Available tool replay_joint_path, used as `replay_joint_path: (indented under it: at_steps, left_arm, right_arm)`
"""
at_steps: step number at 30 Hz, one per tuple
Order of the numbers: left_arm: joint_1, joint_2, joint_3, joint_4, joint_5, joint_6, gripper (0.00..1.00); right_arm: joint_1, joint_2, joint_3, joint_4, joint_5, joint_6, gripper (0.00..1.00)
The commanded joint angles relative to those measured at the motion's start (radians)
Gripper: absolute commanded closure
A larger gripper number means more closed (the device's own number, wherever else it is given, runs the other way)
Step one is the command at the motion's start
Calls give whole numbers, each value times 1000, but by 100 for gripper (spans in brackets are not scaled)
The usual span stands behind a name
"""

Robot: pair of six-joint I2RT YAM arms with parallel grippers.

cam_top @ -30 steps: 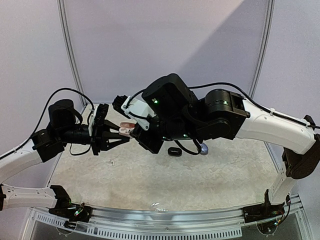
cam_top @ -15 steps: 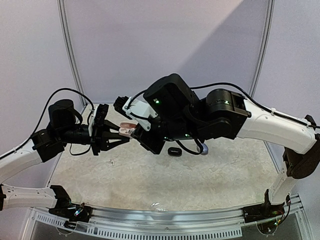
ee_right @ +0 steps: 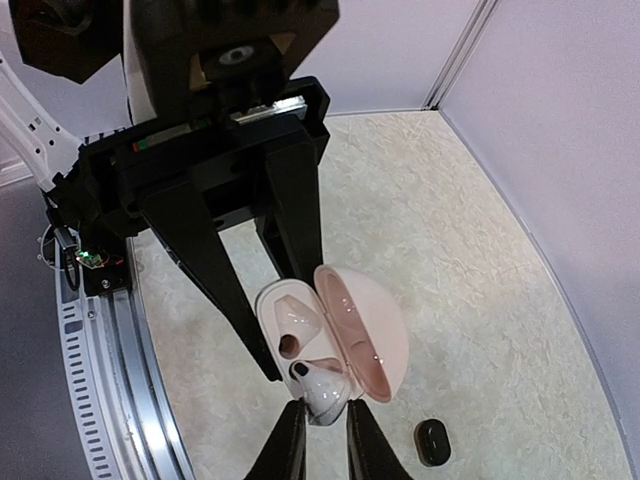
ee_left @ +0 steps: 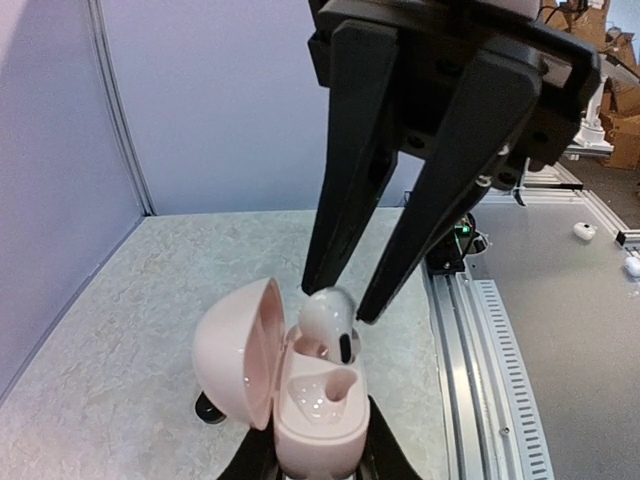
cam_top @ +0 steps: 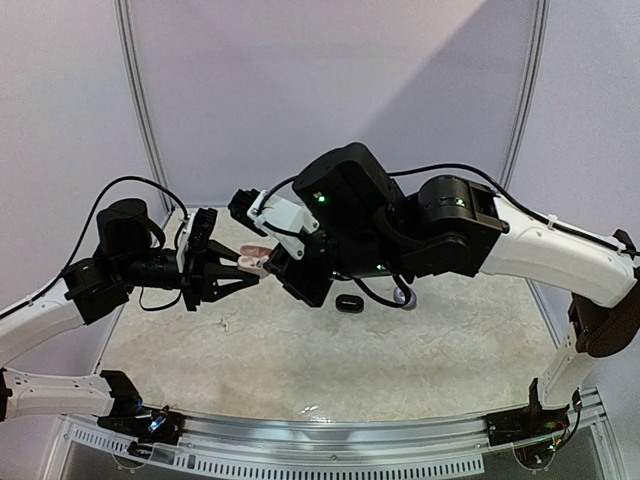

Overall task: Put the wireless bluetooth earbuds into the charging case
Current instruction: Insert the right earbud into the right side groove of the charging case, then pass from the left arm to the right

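Observation:
My left gripper (ee_left: 320, 458) is shut on a pink charging case (ee_left: 318, 415), holding it in the air with its lid (ee_left: 235, 350) swung open. In the top view the case (cam_top: 256, 258) sits between the two grippers. My right gripper (ee_right: 326, 407) is partly open around a white earbud (ee_right: 325, 385). The earbud (ee_left: 325, 312) rests tilted at the mouth of one socket of the case, with the right gripper's fingers (ee_left: 345, 190) coming down on either side of it. The other socket (ee_left: 325, 395) is empty. A small black case (ee_right: 432, 441) lies on the table off to the side of the pink case.
The mottled table (cam_top: 300, 350) has purple walls (cam_top: 330, 80) at the back and sides. A metal rail (ee_left: 480, 360) runs along its near edge. The small black case (cam_top: 347, 302) lies mid-table, with a small silvery-blue thing (cam_top: 405, 296) beside it, half hidden by the right arm.
My right gripper's jaws have drawn closer around the white earbud, and its wrist has shifted slightly up and right. The left arm and the case have stayed put.

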Motion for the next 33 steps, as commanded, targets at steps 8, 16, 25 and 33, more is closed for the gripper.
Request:
replay_joint_path:
  at_steps: [8, 16, 25, 33]
  left_arm:
    - [-15, -10, -4, 0, 25, 26, 100]
    - [-13, -6, -13, 3, -51, -46, 100]
    - [58, -19, -34, 304, 50, -362, 100]
    - [59, 43, -58, 827, 154, -728, 100]
  right_arm:
    - [-11, 4, 6, -2, -10, -10, 89]
    - [-11, -1, 42, -9, 2, -6, 86]
    - [-39, -221, -235, 294, -164, 112, 64]
    - [-63, -344, -471, 668, -267, 199, 32]
